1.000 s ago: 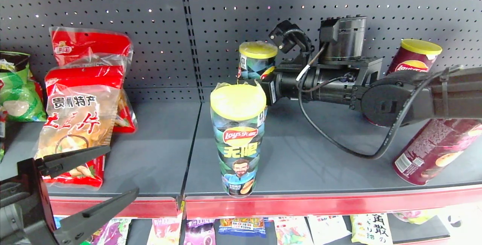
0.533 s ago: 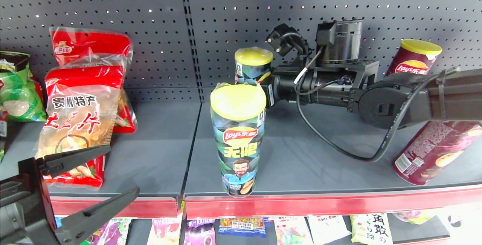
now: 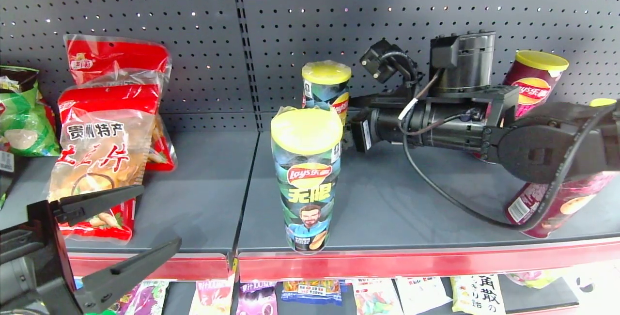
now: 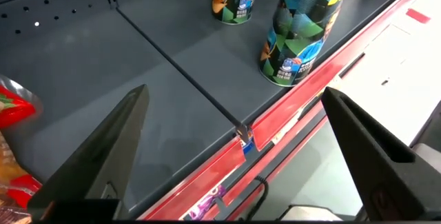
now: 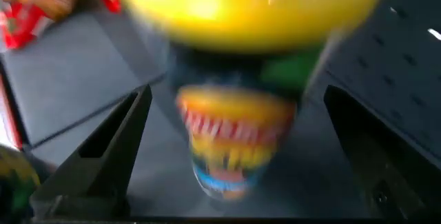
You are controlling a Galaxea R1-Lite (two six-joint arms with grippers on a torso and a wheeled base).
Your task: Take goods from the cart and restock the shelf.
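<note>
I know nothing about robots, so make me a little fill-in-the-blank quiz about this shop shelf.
The front green can has a lid coloured ____. The tool beside the rear green can belongs to the ____ arm. The left tool is ____, holding nothing. The red bags stand to the ____ of both cans.
Missing words: yellow; right; open; left.
</note>
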